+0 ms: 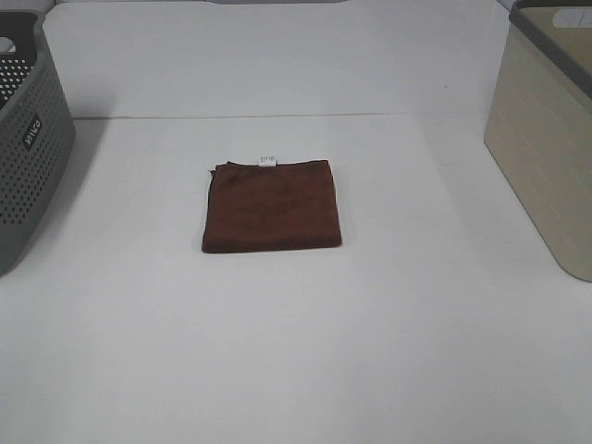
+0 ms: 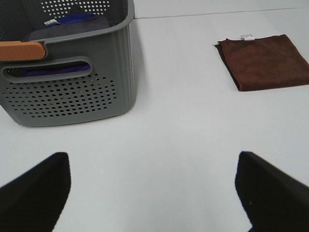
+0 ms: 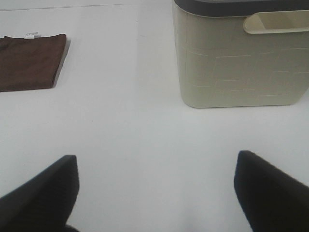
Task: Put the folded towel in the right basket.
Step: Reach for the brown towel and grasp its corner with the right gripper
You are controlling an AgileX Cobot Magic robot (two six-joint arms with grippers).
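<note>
A folded dark brown towel with a small white tag lies flat in the middle of the white table. It also shows in the left wrist view and the right wrist view. The right basket is beige with a dark rim and stands at the table's right edge; the right wrist view shows its side and handle slot. My left gripper is open and empty, well away from the towel. My right gripper is open and empty, between the towel and the basket. Neither gripper shows in the high view.
A grey perforated basket stands at the left edge; the left wrist view shows purple cloth inside it and an orange piece at its rim. The table is white.
</note>
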